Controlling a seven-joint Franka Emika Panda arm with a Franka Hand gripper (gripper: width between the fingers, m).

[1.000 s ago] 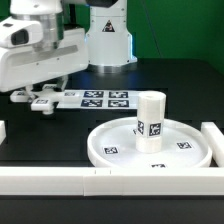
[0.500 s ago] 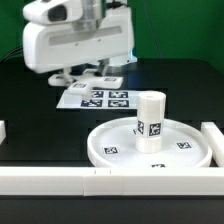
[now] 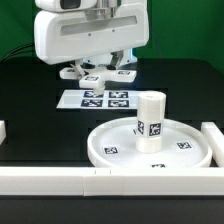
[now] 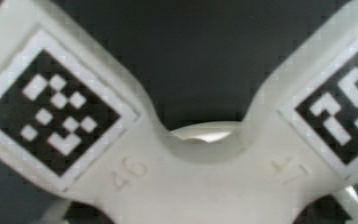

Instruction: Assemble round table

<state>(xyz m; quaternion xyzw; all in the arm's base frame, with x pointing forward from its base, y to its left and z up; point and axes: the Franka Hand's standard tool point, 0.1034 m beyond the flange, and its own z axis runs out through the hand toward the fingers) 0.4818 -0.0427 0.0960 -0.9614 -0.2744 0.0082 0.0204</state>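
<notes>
I see a black counter (image 3: 40,135), a white disc (image 3: 120,163) and white cylinder (image 3: 150,108), both with small black-and-white square tags, a white marker board (image 3: 98,99) printed with black patterned squares, and a white cross piece (image 4: 179,165) bearing similar tags.

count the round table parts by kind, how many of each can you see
large round rimmed disc: 1
short thick cylinder, standing on the disc: 1
flat cross-shaped piece: 1
total: 3
</notes>
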